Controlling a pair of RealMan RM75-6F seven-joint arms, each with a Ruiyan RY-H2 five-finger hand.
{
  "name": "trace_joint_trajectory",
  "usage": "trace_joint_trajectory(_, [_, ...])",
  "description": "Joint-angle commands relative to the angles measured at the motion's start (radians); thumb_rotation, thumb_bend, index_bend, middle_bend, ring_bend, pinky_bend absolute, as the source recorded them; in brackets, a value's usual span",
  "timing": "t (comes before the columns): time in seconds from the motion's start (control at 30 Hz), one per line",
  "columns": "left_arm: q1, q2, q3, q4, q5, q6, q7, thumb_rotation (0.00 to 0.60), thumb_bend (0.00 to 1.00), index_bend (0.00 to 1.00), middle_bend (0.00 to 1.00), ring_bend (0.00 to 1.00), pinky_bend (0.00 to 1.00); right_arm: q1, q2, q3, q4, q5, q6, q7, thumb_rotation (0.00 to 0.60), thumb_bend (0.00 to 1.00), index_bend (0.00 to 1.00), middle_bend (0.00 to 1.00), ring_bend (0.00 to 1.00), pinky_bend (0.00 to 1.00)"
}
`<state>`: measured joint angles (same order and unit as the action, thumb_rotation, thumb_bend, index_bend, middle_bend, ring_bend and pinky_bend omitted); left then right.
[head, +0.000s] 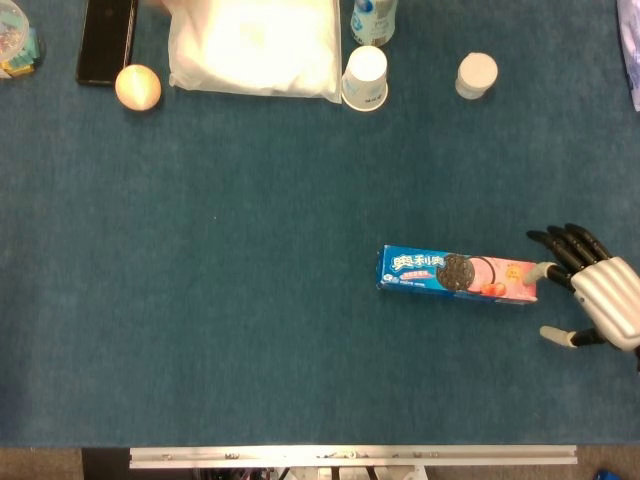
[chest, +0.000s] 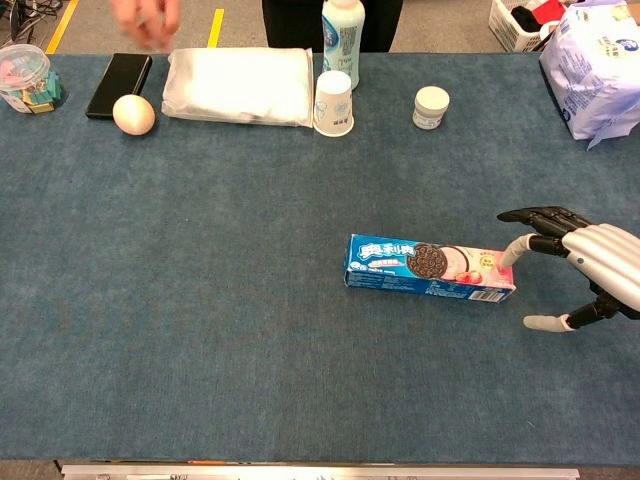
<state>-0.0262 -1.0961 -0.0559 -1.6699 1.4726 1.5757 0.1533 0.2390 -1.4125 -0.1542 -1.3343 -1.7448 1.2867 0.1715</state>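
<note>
Right hand (head: 598, 298) spread wide, holding nothing — one fingertip (chest: 512, 250) touching the right end of the cookie box (head: 458, 276), thumb apart below. Box lying flat on the blue surface (head: 250, 300), right of centre. Far back: paper cup (head: 365, 77), small white jar (head: 477, 75), egg (head: 137, 87) — well apart. Left hand out of sight.

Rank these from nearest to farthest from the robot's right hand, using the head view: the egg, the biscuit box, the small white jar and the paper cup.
Measured from the right hand:
1. Biscuit box: just to the hand's left, at its fingertips.
2. Small white jar: far edge, right of centre.
3. Paper cup: far edge, left of the jar.
4. Egg: far left corner, beside the black phone.
</note>
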Motion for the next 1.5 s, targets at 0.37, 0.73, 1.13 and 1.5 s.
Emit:
trace_joint_trajectory(0.37, [0.0, 0.0, -0.004, -0.001, -0.003, -0.002, 0.0, 0.6, 0.28, 0.66, 0.52, 0.36, 0.47, 0.002, -0.008, -0.012, 0.01, 0.025, -0.046, -0.055, 0.6, 0.0, 0.37, 0.1, 0.0, 0.0])
trace_joint_trajectory(0.73, [0.005, 0.002, -0.002, -0.004, 0.004, 0.006, 0.0, 0.6, 0.28, 0.66, 0.52, 0.36, 0.47, -0.003, 0.015, -0.015, -0.029, -0.012, 0.023, -0.024, 0.6, 0.0, 0.37, 0.1, 0.0, 0.0])
trace_joint_trajectory(1.13, [0.007, 0.005, -0.005, -0.008, 0.002, 0.007, -0.001, 0.6, 0.28, 0.66, 0.52, 0.36, 0.47, -0.001, 0.006, -0.017, -0.021, 0.027, -0.039, -0.086, 0.6, 0.0, 0.37, 0.1, 0.0, 0.0])
trace_joint_trajectory(1.5, [0.008, 0.007, -0.006, -0.011, 0.006, 0.008, -0.003, 0.6, 0.28, 0.66, 0.52, 0.36, 0.47, 0.001, 0.022, -0.013, -0.036, -0.016, 0.036, 0.006, 0.6, 0.0, 0.37, 0.1, 0.0, 0.0])
